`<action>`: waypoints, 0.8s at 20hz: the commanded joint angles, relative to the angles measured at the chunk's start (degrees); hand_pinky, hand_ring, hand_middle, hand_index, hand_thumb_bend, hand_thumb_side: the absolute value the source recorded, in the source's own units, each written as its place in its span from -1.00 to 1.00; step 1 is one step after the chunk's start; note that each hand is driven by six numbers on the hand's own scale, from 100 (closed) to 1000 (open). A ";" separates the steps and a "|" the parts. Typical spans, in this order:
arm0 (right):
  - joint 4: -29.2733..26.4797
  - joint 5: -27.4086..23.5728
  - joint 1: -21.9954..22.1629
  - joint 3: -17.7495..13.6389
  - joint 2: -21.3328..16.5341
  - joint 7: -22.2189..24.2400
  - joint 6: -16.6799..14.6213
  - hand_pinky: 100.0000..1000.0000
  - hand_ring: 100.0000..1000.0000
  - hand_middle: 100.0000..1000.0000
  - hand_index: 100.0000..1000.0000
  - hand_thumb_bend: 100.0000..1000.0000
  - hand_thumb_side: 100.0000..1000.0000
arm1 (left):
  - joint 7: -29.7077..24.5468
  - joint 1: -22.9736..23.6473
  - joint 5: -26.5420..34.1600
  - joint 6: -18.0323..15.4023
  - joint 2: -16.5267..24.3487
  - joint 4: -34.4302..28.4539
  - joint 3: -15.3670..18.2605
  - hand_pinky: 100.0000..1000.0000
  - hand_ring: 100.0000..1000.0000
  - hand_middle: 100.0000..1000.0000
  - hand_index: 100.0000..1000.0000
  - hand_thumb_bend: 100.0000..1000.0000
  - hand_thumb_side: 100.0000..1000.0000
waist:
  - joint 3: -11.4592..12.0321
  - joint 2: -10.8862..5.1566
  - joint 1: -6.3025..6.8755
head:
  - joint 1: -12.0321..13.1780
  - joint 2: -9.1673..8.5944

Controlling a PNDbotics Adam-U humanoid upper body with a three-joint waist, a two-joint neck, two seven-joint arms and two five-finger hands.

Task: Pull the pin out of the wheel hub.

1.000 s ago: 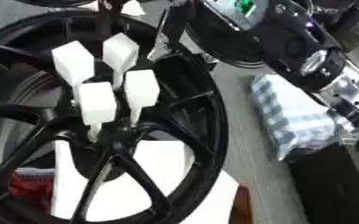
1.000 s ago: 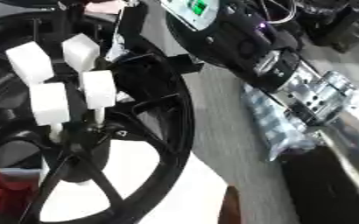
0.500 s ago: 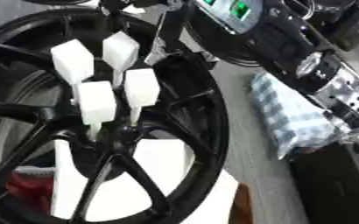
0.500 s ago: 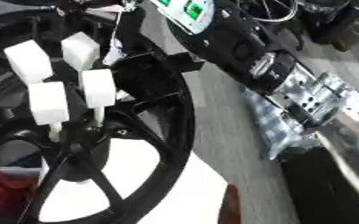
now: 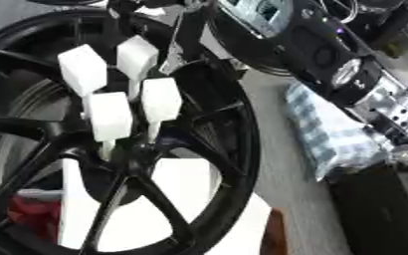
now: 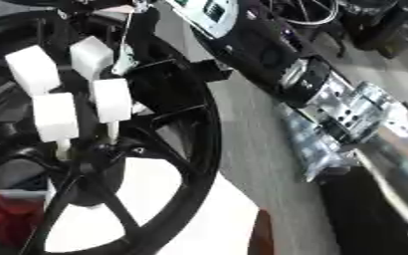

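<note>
Filling the left half of the view is a black wheel [image 5: 242,144], with the right hand [image 6: 364,112] over its back rim. Low down behind the spokes, the farthest thing left of the hand, there's something red [image 5: 25,219], can't make out what. The hub [image 5: 125,159] sits where the spokes meet, and four pins [image 5: 161,99] with chunky white block tops stand up out of it in a tight cluster, tilted a bit. All four are seated in the hub, close to the hand and on its left. A white sheet or board [image 5: 181,179] shows through the spokes under the wheel, also left of the hand and lower.

Moving right, there's a strip of bare grey desk [image 6: 251,149] between the wheel rim and a clear plastic-wrapped pack [image 5: 329,134], which lies under the arm's silver joint. Whether they actually touch I can't tell. A fat black forearm [image 5: 312,45] comes in from the right and runs diagonally up to the left, ending in the hand. All I get of the hand is a bit of it near the top edge, so I honestly can't tell how the fingers are set, spread or curled. It's over the back rim of the wheel, near the pins, that much is clear. Below the arm's silver joint, in the lower right corner, sits a dark box-like thing [image 5: 381,214].
</note>
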 commanded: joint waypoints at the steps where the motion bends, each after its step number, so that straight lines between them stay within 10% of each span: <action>1: -1.14 0.30 0.39 -0.40 -2.27 0.20 -0.28 0.44 0.39 0.03 0.33 -0.28 -1.00 | -0.16 -0.47 -0.43 0.18 0.49 -0.88 0.05 0.99 0.11 0.09 0.52 -1.00 0.56 | -0.08 -0.76 0.68 | 0.02 -0.14; 16: -3.47 0.30 2.55 -0.44 -3.84 0.51 0.96 0.43 0.37 0.03 0.33 -0.33 -1.00 | -0.43 -0.49 -0.58 0.15 0.22 -0.88 0.01 1.00 0.11 0.09 0.52 -1.00 0.56 | -0.12 -0.64 0.68 | -0.12 -0.37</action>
